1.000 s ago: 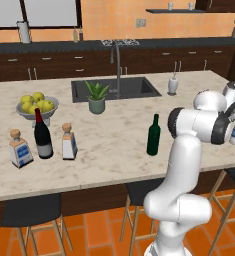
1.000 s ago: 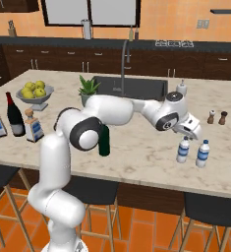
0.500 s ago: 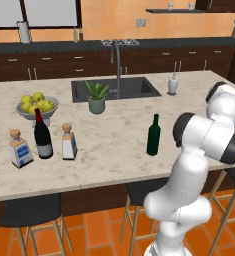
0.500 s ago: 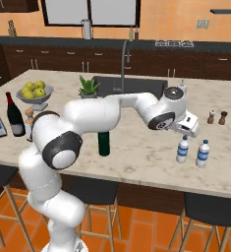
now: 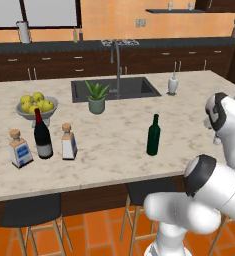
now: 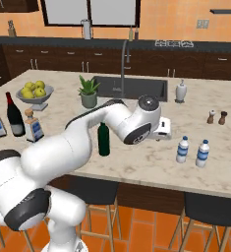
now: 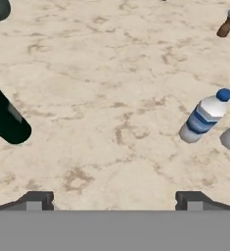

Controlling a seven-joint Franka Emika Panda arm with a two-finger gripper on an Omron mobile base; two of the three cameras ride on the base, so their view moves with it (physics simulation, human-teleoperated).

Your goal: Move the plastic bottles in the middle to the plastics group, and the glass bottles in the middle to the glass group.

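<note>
A: What carries it all?

B: A pale marble island counter point(image 6: 136, 162) with a sink point(image 5: 114, 89).

A: On its left end?

B: A fruit bowl point(image 5: 35, 106), a dark wine bottle point(image 5: 42, 136) and 2 squat clear bottles point(image 5: 19, 149).

A: Middle?

B: A potted plant point(image 6: 89, 92) and 1 green bottle point(image 5: 153, 135).

A: Right end?

B: 2 water bottles point(image 6: 183, 149), side by side, 2 small shakers point(image 6: 216, 117), and a soap dispenser point(image 6: 181, 91).

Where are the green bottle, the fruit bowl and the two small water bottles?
green bottle point(image 5: 153, 137): left base view, on its body.
fruit bowl point(image 5: 28, 113): left base view, on its grey side.
water bottles point(image 6: 183, 150): right base view, on the left one's label.
</note>
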